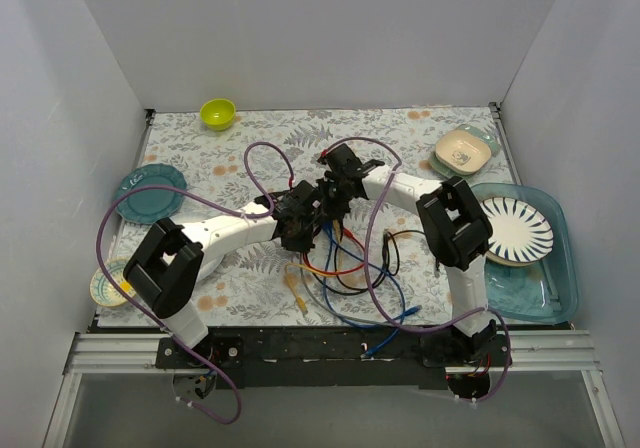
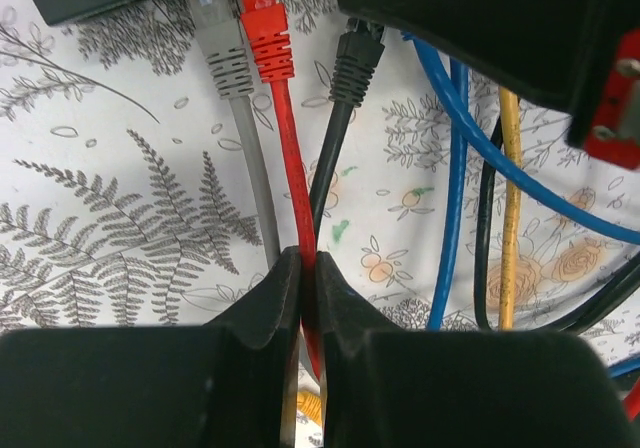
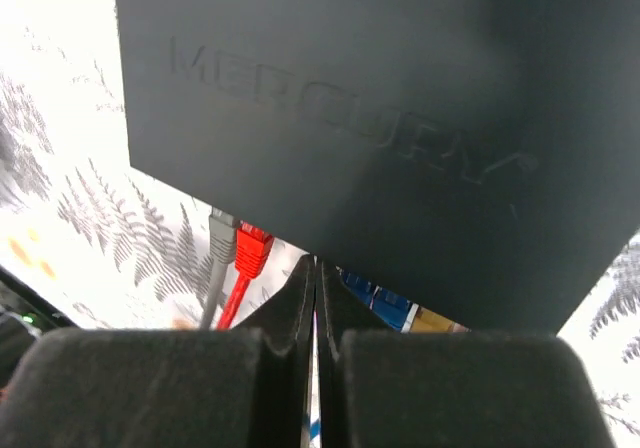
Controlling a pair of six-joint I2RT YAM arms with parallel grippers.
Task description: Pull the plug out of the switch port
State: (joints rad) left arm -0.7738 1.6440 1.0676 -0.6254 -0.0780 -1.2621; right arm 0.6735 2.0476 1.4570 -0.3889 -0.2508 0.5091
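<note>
Your left claw (image 2: 308, 263) was closed down to a narrow slit, its two black fingers pinching the thin red cable (image 2: 290, 148) a little below the red moulded plug (image 2: 265, 28). That plug stood at the port edge of the flat dark grey rectangular switch (image 3: 340, 138), which lay on the fern-and-flower patterned worktop (image 2: 100, 188) near its middle, under both wrists. You could not tell from either wrist view whether the red plug sat fully in its port. A grey ribbed plug (image 2: 222, 53) stood just beside it on one side and a black ribbed plug (image 2: 352, 63) on the other. Blue cables (image 2: 455, 168) and a yellow cable (image 2: 512, 218) ran over the worktop beyond the black one. Your right claw (image 3: 314, 268) was fully closed and held nothing, its fingertips pressed together and pointing at the switch's port edge, above the lettered top face.
</note>
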